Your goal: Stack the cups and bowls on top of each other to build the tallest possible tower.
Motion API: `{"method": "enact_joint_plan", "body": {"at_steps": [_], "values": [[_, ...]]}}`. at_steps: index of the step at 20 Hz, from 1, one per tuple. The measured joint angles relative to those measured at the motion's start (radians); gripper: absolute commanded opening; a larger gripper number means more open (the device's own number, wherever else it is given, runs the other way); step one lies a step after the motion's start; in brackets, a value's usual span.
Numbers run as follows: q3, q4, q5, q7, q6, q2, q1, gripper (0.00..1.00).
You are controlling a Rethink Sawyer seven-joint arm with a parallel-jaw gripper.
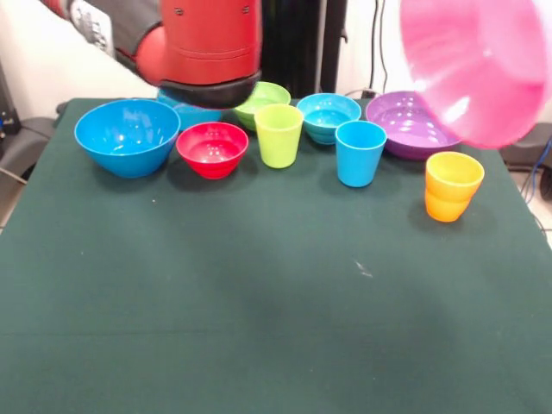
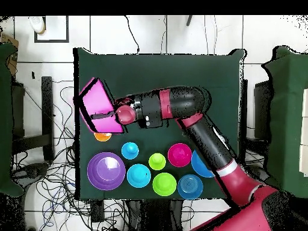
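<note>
The huge pink bowl (image 1: 479,65) hangs tilted in the air above the table's right end. In the overhead view my gripper (image 2: 114,114) is shut on the rim of the pink bowl (image 2: 95,105). On the table stand the large blue bowl (image 1: 127,135), small red bowl (image 1: 212,148), lime green cup (image 1: 279,134), light blue cup (image 1: 360,153) and orange cup (image 1: 452,185). Behind them are the lime green bowl (image 1: 267,97), ribbed cyan bowl (image 1: 328,116) and purple bowl (image 1: 410,123). The small blue bowl (image 2: 190,186) is mostly hidden by my arm in the front view.
My red arm (image 2: 180,105) reaches across the table's middle. All the ware stands in a row on the robot's side of the dark green table (image 1: 259,302). Cables lie on the floor around the table.
</note>
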Motion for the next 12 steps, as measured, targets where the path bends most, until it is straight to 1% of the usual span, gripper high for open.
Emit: {"method": "enact_joint_plan", "body": {"at_steps": [1,3,4,10,12], "values": [[0.029,0.022,0.047,0.000,-0.028,0.033,0.012,1.00],[0.044,0.035,0.068,0.000,-0.040,0.050,0.019,1.00],[0.061,0.053,0.091,0.000,-0.052,0.070,0.027,1.00],[0.098,0.101,0.121,0.000,-0.061,0.123,0.042,1.00],[0.100,0.109,0.124,0.000,-0.061,0.131,0.043,1.00]]}}
